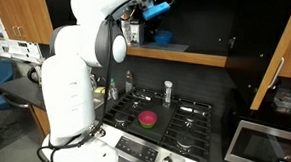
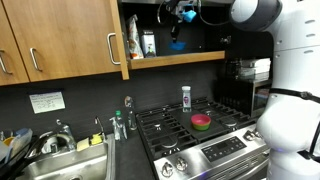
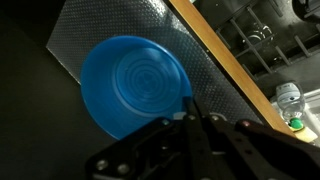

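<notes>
Wrist view, looking down: the gripper (image 3: 190, 108) fills the foreground, its two dark fingers nearly together. Their tips hold the right rim of a round blue bowl (image 3: 135, 85). The bowl is held above a clear ribbed liner (image 3: 120, 25) laid on the wooden shelf (image 3: 225, 70), close to the shelf's front edge. Past that edge, far below the shelf, stands a white bottle (image 3: 287, 98); its label cannot be read.

In both exterior views the gripper holds the bowl, inside the shelf's dark recess. On the shelf beside the bowl stands a printed box (image 2: 148, 43), its lettering too small to read. Below the shelf is a gas stove (image 1: 188, 133), with a pink bowl (image 1: 148, 118) between its grates and the white bottle behind it. In an exterior view, a paper note (image 2: 47, 102) hangs on the wall below the shelf and to one side, its writing illegible.
</notes>
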